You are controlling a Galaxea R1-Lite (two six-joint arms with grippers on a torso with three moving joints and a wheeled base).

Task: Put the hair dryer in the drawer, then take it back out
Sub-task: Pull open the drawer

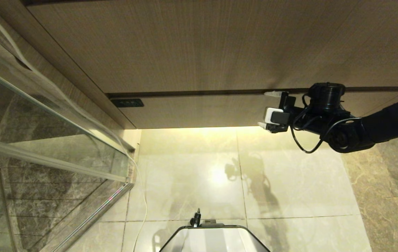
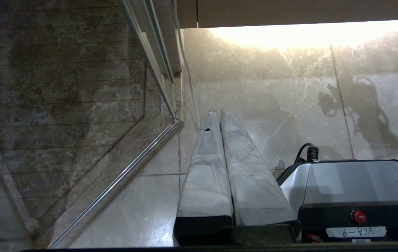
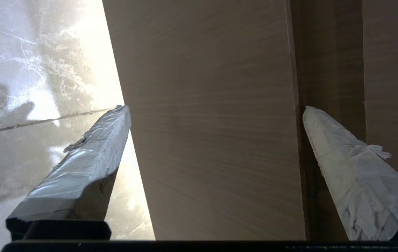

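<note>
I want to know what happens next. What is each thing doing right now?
drawer: closed, flush under the taller panel.
right gripper: jaws wide open, empty, straddling the drawer front.
left gripper: jaws shut, empty, parked over the floor.
hair dryer: not in view.

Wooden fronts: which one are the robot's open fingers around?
The right gripper straddles the narrow lower light wood-grain drawer front, the one with the small dark label, not the taller unlabelled panel above the dark gap.

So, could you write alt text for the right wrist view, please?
The open right gripper faces the closed wood-grain drawer front, one taped white finger over the glossy marble floor, the other over the dark gap above the drawer.
</note>
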